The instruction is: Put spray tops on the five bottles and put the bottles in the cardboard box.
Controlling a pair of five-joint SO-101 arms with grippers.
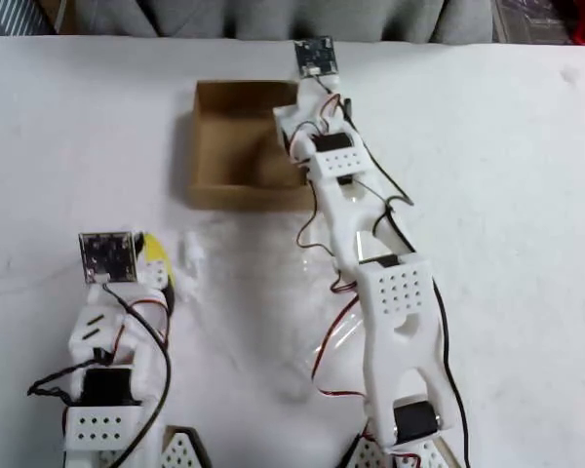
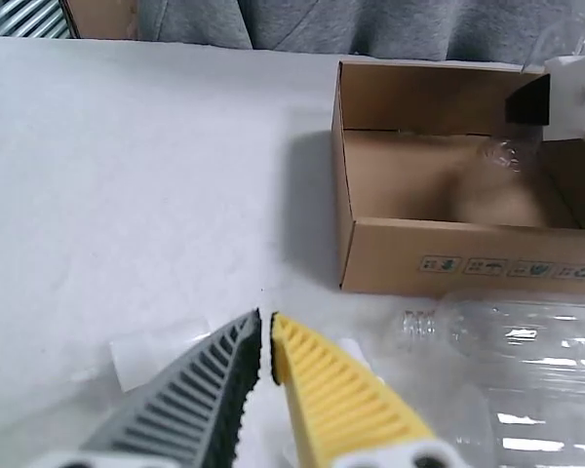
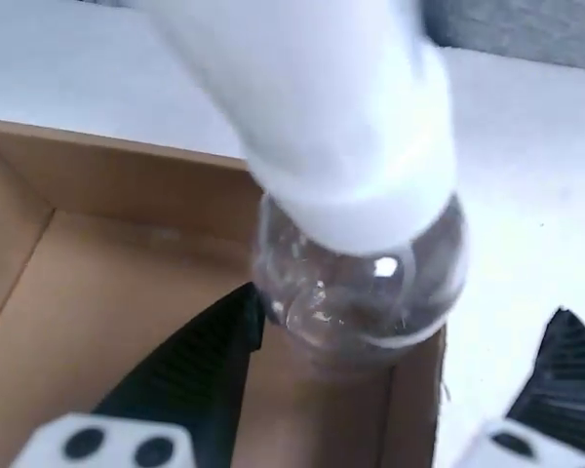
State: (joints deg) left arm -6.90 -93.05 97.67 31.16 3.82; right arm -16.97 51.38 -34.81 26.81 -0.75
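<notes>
**Left pincer nearly closed by a spray top; right pincer spread around a bottle at the box**

The left gripper (image 2: 266, 330) is hanging low over the table, its grey and yellow fingers almost meeting and gripping nothing. A white spray top (image 1: 192, 255) is lying just beside it. A topless clear bottle (image 2: 507, 331) is lying before the cardboard box (image 2: 370, 255). The right gripper (image 3: 407, 310) is hanging over the box's wall, its fingers spread wider than the second bottle (image 3: 361, 283) between them.

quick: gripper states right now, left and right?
Left gripper: shut, fingers together, nothing held.
Right gripper: open, clear bottle between its spread fingers, over the cardboard box.
</notes>
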